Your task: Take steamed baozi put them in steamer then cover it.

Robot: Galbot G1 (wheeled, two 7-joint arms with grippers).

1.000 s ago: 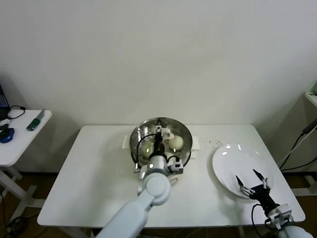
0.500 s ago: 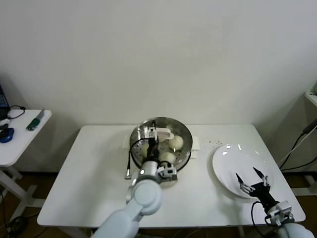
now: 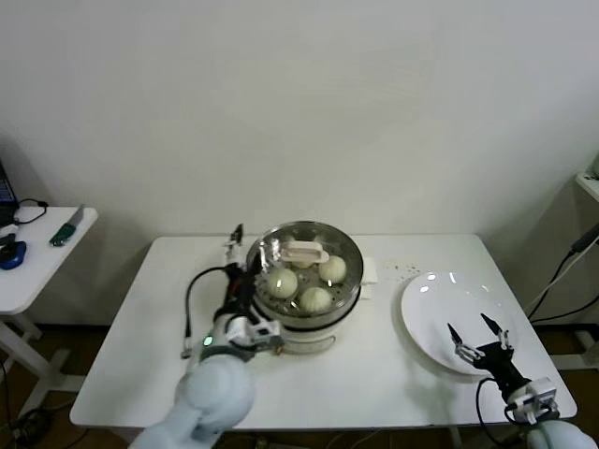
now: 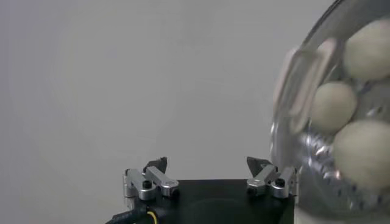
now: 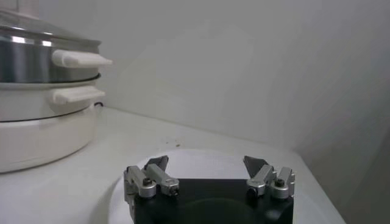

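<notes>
The steamer (image 3: pixel 304 281) is sitting at the centre of the white bench (image 3: pixel 140 374), with its clear glass lid (image 3: pixel 304 251) resting on top and three steamed baozi (image 3: pixel 284 282) showing through it. The left end effector (image 3: pixel 236 245) is hanging at the steamer's nine o'clock, just beside its wall, fingers spread wide and gripping nothing. The right end effector (image 3: pixel 474 329) is hovering over the white plate (image 3: pixel 430 304) at the steamer's three o'clock, fingers likewise spread wide and empty.
</notes>
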